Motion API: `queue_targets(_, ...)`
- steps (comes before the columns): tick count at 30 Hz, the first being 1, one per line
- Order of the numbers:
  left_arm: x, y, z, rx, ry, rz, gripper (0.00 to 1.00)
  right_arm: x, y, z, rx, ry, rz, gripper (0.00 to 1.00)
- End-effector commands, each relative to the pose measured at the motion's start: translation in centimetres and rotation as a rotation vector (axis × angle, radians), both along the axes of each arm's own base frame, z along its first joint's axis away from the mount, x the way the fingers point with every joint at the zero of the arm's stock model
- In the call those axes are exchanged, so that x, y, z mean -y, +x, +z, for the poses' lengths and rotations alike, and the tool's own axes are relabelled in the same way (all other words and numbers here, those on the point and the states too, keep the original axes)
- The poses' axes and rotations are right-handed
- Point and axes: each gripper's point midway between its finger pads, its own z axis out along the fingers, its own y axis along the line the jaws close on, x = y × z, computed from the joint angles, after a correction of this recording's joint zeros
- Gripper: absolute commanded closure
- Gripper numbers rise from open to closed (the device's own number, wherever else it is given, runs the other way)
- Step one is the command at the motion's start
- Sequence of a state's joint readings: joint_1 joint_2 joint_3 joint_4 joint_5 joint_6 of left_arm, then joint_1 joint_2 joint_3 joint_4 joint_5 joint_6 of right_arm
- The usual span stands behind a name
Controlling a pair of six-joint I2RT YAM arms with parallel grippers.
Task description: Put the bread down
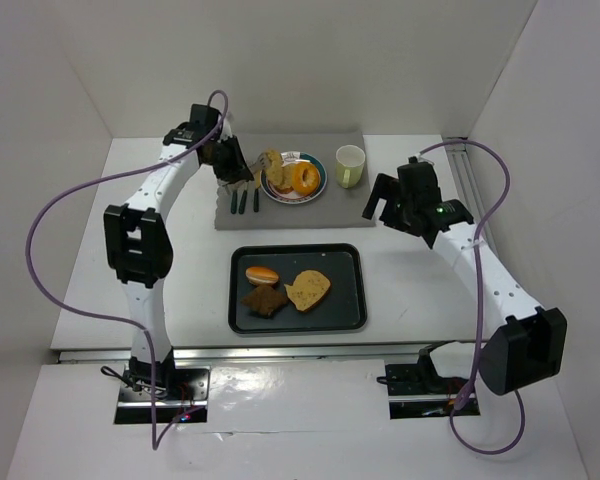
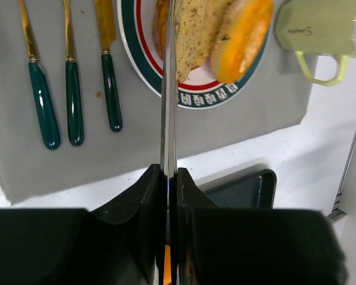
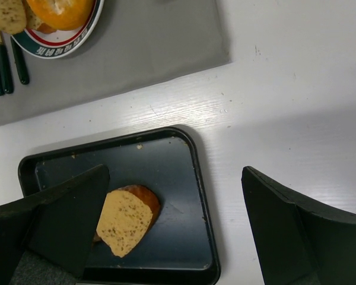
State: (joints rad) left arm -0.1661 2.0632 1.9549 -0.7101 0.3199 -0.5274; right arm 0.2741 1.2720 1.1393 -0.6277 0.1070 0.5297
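Left wrist and top views show left tool [image 2: 169, 173] pinching metal strip [image 2: 168, 107].

Left tool [image 2: 168, 173] tightly closed, right tool [image 3: 175, 172] spread wide.

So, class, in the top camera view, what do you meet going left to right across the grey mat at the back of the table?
Three green-handled utensils → plate of bread → pale green cup
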Motion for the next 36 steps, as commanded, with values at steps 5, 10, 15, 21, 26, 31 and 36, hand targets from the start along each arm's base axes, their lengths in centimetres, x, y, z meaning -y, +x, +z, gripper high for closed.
queue_targets(5, 1.3, 2.0, -0.3, 0.013, -0.077, -0.049, 0.79, -0.6, 1.7, 0.2, 0.013, 0.016, 0.010, 0.00)
queue_targets(10, 1.0, 2.0, 0.7, 0.042, -0.060, -0.044, 0.44, -0.8, 2.4, 0.1, 0.011, 0.015, 0.010, 0.00)
queue_targets(15, 0.3, 2.1, 1.8, 0.075, -0.045, -0.043, 0.33, -1.2, 2.6, -0.2, -0.001, 0.025, 0.023, 0.00)
queue_targets(21, -0.6, 1.9, 3.1, 0.098, -0.030, -0.019, 0.32, -1.4, 2.7, 0.3, 0.015, 0.036, 0.030, 0.00)
queue_targets(26, -2.0, 1.8, 6.0, 0.160, 0.004, 0.015, 0.32, -1.3, 2.3, 0.8, 0.024, 0.038, 0.030, 0.00)
queue_targets(31, -3.4, 1.5, 7.1, 0.175, 0.010, 0.035, 0.32, -1.4, 1.9, 1.2, 0.033, 0.055, 0.030, 0.00)
queue_targets(36, -9.3, 0.2, 6.7, 0.185, 0.217, 0.166, 0.34, -1.8, 1.0, 1.4, 0.049, 0.060, 0.049, 0.00)
